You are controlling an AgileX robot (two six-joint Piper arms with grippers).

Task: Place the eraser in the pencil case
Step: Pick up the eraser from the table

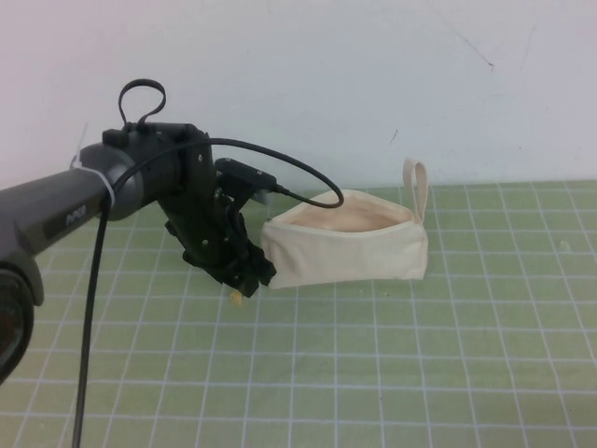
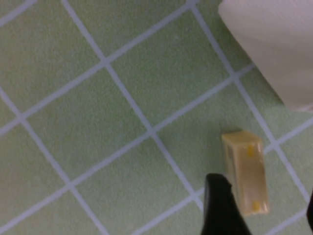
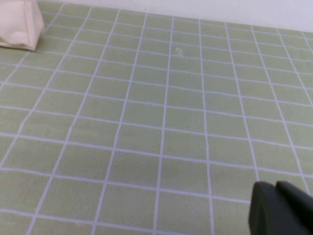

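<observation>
The green gridded tabletop (image 1: pixel 448 355) fills the lower two thirds of the high view, with a white wall behind it. On it, at centre frame, stands the pencil case (image 1: pixel 345 245) — cream canvas, mouth open upward, its loop strap at the right end.

The left arm reaches in from the left edge, and the left end effector (image 1: pixel 244 280) sits low at the pouch's lower-left corner. The eraser (image 2: pixel 246 171) lies on the tabletop in the lower right of the left wrist view, just beside that corner; in the high view only a sliver shows under the fingers. One dark fingertip (image 2: pixel 222 205) stands beside its long side, a second shows at the frame's right edge — so the fingers are spread, straddling the block, not yet pinching it.

The right end effector (image 3: pixel 281 208) shows only as a dark tip in the lower right of its own view; it is pressed together.

To do the grasp well, I would centre the block between the pads, close across its narrow width, then lift clear before moving over the open mouth.
</observation>
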